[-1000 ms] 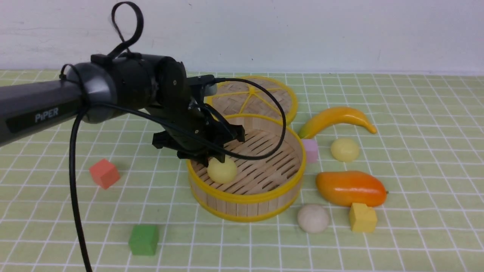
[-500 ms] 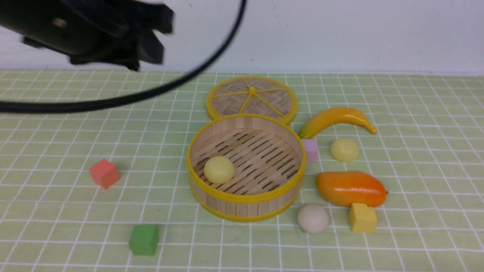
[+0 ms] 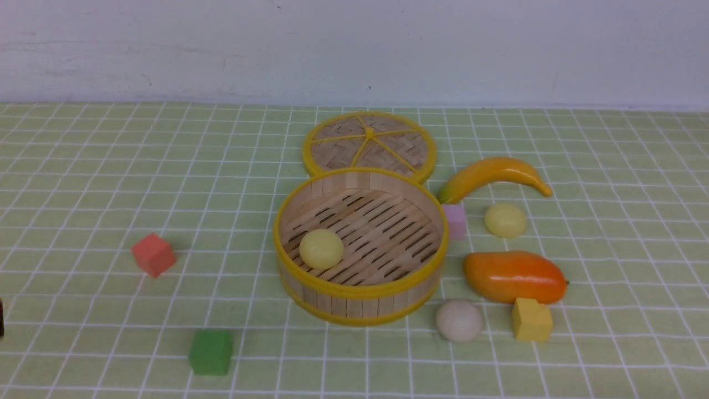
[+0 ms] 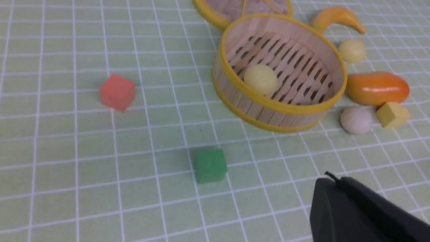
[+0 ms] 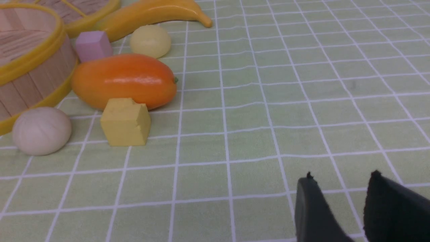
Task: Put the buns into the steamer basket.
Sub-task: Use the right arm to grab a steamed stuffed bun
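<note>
Left claw (image 4: 332,191) clenched, empty; right claw (image 5: 342,198) parted, nothing in it (both away from the steamer basket (image 3: 360,291)). One yellow bun (image 3: 321,249) sits inside it; second yellow bun (image 3: 505,220) & off-white bun (image 3: 458,320) on counter (image 3: 609,332) near its right side. Prob. light, smooth, apt to roll: pinch across the middle.

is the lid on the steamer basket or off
Off. The lid lies flat behind the steamer basket, whose slatted floor shows, with one pale yellow bun inside.
</note>
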Controlling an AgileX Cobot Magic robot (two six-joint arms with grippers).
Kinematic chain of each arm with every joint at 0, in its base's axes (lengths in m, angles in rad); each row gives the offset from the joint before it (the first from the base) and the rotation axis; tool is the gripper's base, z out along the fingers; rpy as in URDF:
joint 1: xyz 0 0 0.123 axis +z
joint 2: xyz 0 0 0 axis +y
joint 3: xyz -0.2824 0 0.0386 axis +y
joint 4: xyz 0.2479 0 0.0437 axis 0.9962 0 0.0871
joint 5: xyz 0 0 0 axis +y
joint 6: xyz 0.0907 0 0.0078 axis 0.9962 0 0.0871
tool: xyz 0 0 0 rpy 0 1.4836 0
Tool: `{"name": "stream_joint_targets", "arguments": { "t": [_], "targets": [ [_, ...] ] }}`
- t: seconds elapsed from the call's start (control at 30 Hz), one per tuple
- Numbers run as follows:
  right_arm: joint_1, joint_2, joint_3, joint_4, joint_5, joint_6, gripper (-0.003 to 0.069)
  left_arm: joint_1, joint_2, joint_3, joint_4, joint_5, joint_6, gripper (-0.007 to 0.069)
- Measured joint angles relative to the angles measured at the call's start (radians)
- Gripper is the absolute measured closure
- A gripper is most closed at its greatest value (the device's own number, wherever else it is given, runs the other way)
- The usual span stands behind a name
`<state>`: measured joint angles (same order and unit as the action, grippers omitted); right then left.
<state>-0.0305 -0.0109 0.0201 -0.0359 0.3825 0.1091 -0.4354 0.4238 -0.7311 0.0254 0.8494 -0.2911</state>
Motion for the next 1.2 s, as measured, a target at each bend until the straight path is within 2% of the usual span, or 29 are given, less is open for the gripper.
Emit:
{"name": "stream_joint_targets", "arguments": {
  "t": [0.17,0.3,0.5,1.2],
  "targets": [
    [0.000,0.000,0.000,0.000,0.000,0.000,0.0420,0.000,-0.285,0.219,-0.010,-0.138,-0.014,0.0636],
    [0.000,0.000,0.000,0.000,0.000,0.000,0.0420,0.000,-0.425,0.258,-0.013,-0.204,-0.060,0.0634],
    [0.000,0.000,0.000,0.000,0.000,0.000,0.0420,0.000,-0.441,0.259,-0.005,-0.213,-0.111,0.0631],
    [0.000,0.000,0.000,0.000,0.000,0.000,0.0420,0.000,-0.442,0.259,-0.012,-0.237,-0.122,0.0620]
  ]
}}
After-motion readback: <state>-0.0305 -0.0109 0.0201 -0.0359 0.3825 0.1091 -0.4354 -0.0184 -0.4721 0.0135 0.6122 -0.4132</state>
